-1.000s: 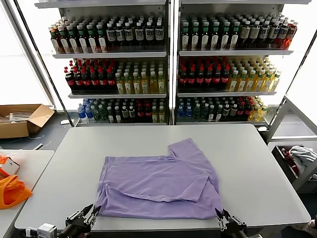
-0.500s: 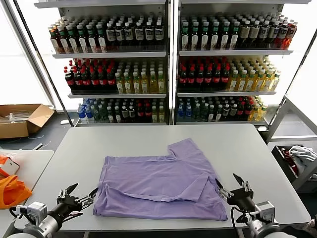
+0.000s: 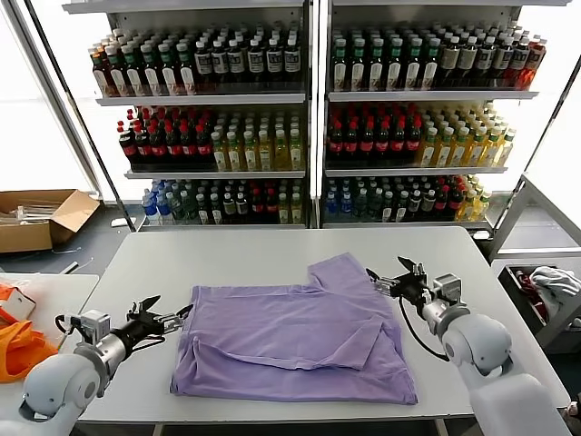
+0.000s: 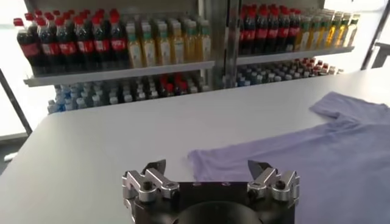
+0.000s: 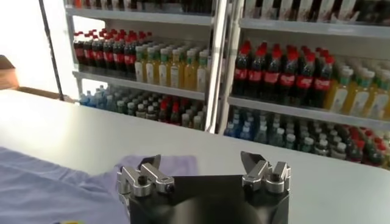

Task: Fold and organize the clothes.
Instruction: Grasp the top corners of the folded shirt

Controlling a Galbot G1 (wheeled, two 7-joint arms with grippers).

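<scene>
The lavender T-shirt [image 3: 300, 341] lies partly folded on the grey table [image 3: 245, 259], its plain side up, one sleeve sticking out toward the far right. My left gripper [image 3: 166, 319] is open and empty just off the shirt's left edge, low over the table. My right gripper [image 3: 392, 280] is open and empty beside the protruding sleeve, at the shirt's far right. In the left wrist view the shirt [image 4: 292, 155] lies ahead of the open left gripper [image 4: 207, 167]. In the right wrist view the sleeve [image 5: 177, 164] shows just ahead of the open right gripper [image 5: 200, 163].
Shelves of drink bottles [image 3: 309, 118] stand behind the table. A bright orange bag [image 3: 20, 350] lies on a side table at the left. A cardboard box [image 3: 41, 218] sits on the floor at the left. A bin with white-grey cloth [image 3: 549, 286] stands at the right.
Both grippers have moved away from the table's near edge, the left to the shirt's left edge, the right up to the sleeve. The shirt's near hem now lies flat on the table.
</scene>
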